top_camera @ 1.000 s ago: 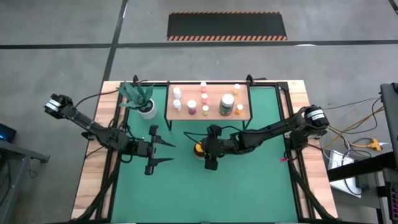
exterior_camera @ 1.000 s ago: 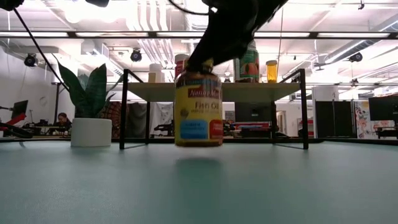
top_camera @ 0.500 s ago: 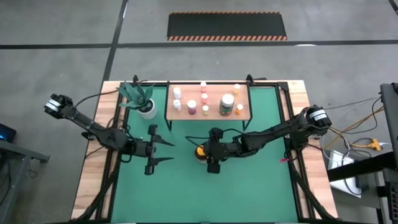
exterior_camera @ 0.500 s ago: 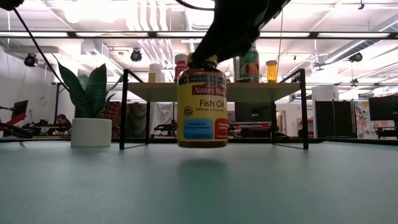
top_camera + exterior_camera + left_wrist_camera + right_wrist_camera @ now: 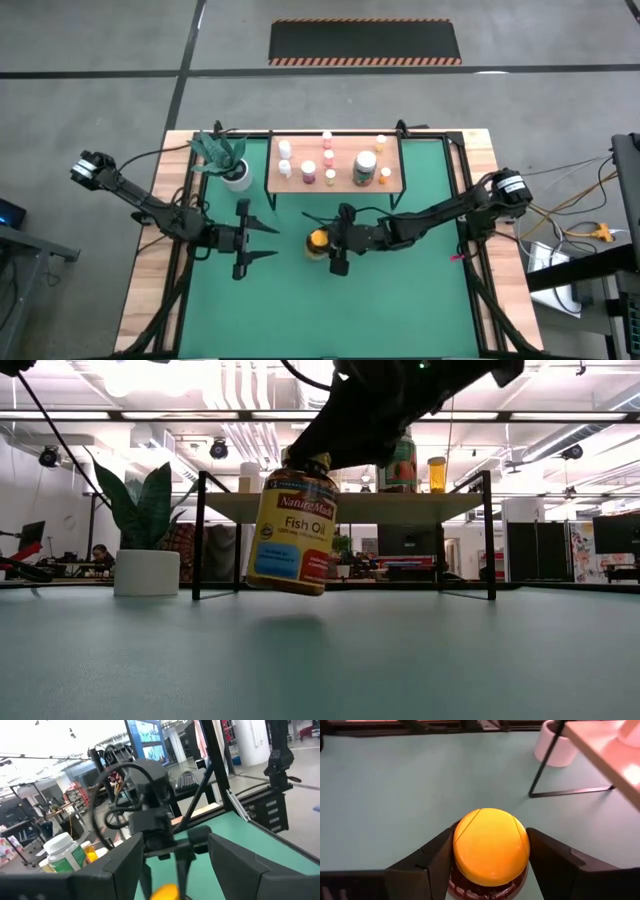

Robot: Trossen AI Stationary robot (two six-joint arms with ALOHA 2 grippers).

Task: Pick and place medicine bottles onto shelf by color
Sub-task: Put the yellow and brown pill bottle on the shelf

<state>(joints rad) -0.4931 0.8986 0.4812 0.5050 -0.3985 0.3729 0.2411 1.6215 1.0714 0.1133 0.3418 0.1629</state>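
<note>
The yellow "Fish Oil" bottle [image 5: 292,525] with a yellow cap hangs tilted under my right gripper [image 5: 330,243], which is shut on it over the middle of the green mat; the right wrist view shows its cap [image 5: 490,845] between the two fingers. My left gripper [image 5: 268,243] waits open to the bottle's left, fingers pointing at it. The light-wood shelf [image 5: 300,183] on black legs stands at the mat's far side. On it stand several small white, pink and orange bottles and a greenish white-lidded jar [image 5: 365,167]. My right gripper pinches the bottle's yellow cap [image 5: 490,845] between its two fingers [image 5: 437,857], one on either side. The fingers come from the table's right, slanting down. The bottle is lifted clear of the mat and hangs tilted, its bottom [image 5: 285,582] swung toward the table's left.
A white pot with a green plant [image 5: 237,175] stands by the shelf's left end. Black frame rails run along the table's left and right sides. Bare green mat [image 5: 400,300] lies near and to the right of the grippers.
My right gripper has tipped and shifted slightly toward the table's left, still shut on the bottle. The bottle, upright a second ago, now hangs tilted with its bottom swung left.
</note>
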